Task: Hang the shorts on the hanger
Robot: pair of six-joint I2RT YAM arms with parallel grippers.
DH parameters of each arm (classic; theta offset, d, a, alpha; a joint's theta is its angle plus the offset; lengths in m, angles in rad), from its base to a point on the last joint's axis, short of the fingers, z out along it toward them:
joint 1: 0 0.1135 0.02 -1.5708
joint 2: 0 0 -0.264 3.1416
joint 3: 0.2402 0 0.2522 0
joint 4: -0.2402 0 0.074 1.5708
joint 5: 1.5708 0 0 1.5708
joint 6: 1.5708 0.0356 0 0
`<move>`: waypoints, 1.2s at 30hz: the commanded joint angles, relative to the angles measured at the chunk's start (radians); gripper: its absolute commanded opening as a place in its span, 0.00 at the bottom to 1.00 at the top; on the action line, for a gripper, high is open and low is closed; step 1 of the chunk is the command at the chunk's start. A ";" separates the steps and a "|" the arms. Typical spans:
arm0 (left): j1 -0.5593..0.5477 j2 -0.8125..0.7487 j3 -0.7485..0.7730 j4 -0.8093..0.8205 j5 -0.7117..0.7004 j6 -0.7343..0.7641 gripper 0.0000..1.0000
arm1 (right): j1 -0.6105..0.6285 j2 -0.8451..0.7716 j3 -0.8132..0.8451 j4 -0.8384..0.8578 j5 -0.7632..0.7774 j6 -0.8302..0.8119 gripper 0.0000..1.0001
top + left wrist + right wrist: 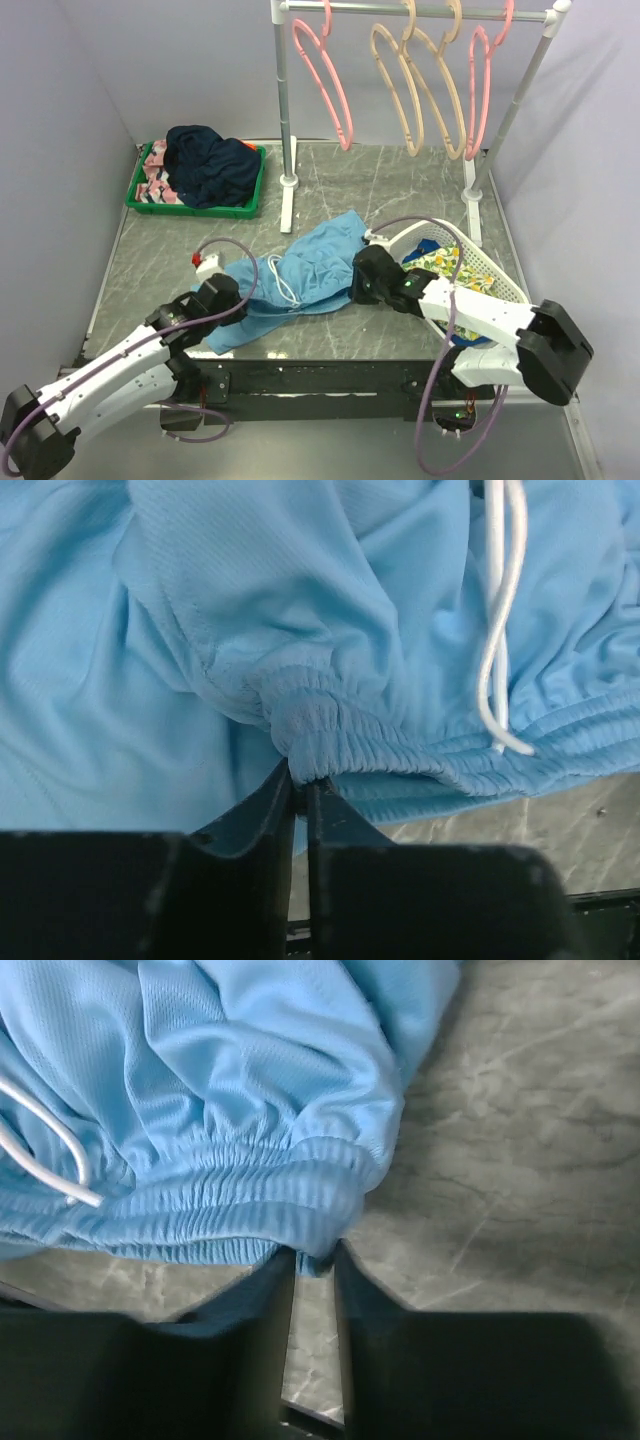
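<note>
Plainly, the shorts [300, 275] lie crumpled on the table [400, 190] between the two arms, with the waistband's long axis running left to right from one pincer to the other. The left gripper [301, 780] sits at the band's left end, fingers almost together and the gathered elastic at their tips — whether it pinches the cloth I cannot tell. The right gripper [315, 1258] is at the right end, jaws slightly parted, marble showing between them. The hanger [330, 85] hangs from the rail [420, 10] at the far side — well apart from the shorts.
</note>
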 commanded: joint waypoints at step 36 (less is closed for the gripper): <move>0.015 0.093 0.612 -0.084 -0.016 0.236 0.98 | -0.233 0.590 1.668 -0.392 0.136 -0.580 0.65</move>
